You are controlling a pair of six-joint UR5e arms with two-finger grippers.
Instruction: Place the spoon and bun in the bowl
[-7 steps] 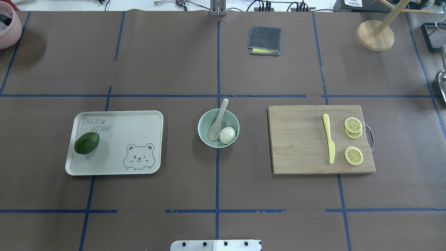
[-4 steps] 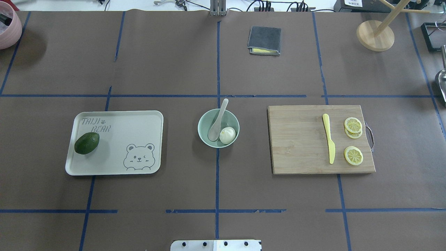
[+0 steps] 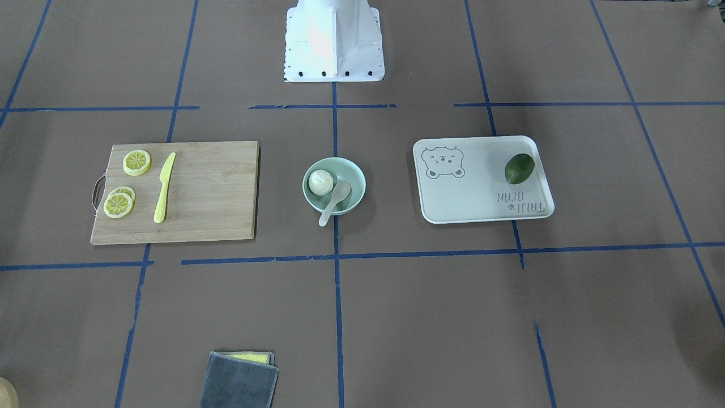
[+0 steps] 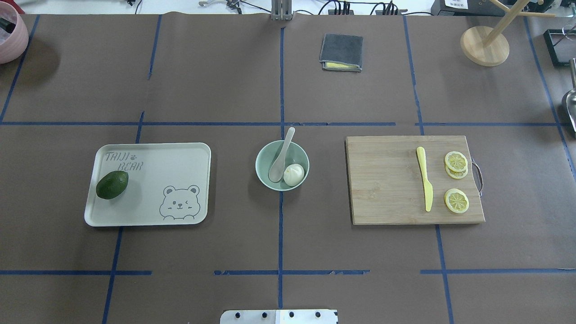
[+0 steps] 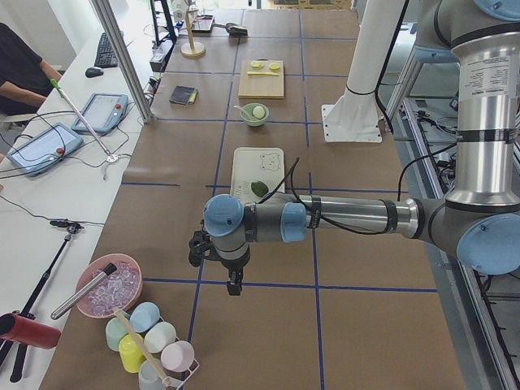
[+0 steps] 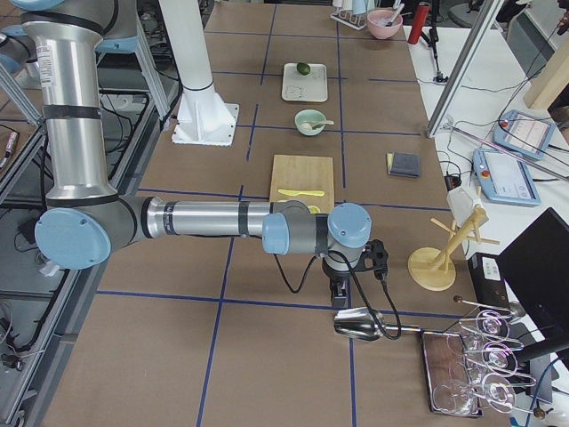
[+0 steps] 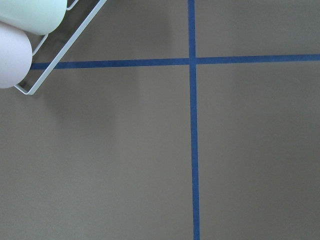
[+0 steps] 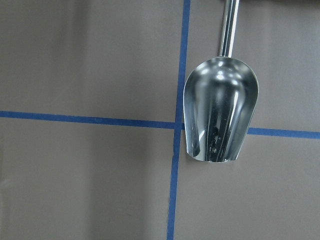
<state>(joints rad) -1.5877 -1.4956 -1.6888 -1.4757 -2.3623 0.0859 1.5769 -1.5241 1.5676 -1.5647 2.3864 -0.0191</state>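
The pale mint-green bowl (image 4: 264, 158) stands at the table's middle. The white bun (image 4: 293, 174) lies inside it. The off-white spoon (image 4: 281, 155) rests with its scoop in the bowl and its handle over the far rim. The front-facing view shows the same bowl (image 3: 355, 174), bun (image 3: 320, 182) and spoon (image 3: 334, 198). My left gripper (image 5: 234, 286) hangs over bare table far to the left. My right gripper (image 6: 338, 298) hangs far to the right above a metal scoop (image 8: 220, 115). I cannot tell whether either is open or shut.
A bear tray (image 4: 180, 162) with an avocado (image 4: 112, 184) sits left of the bowl. A wooden board (image 4: 387, 180) with a yellow knife (image 4: 425, 183) and lemon slices (image 4: 456, 200) sits right. A grey cloth (image 4: 341, 51) and a wooden stand (image 4: 484, 45) are at the back.
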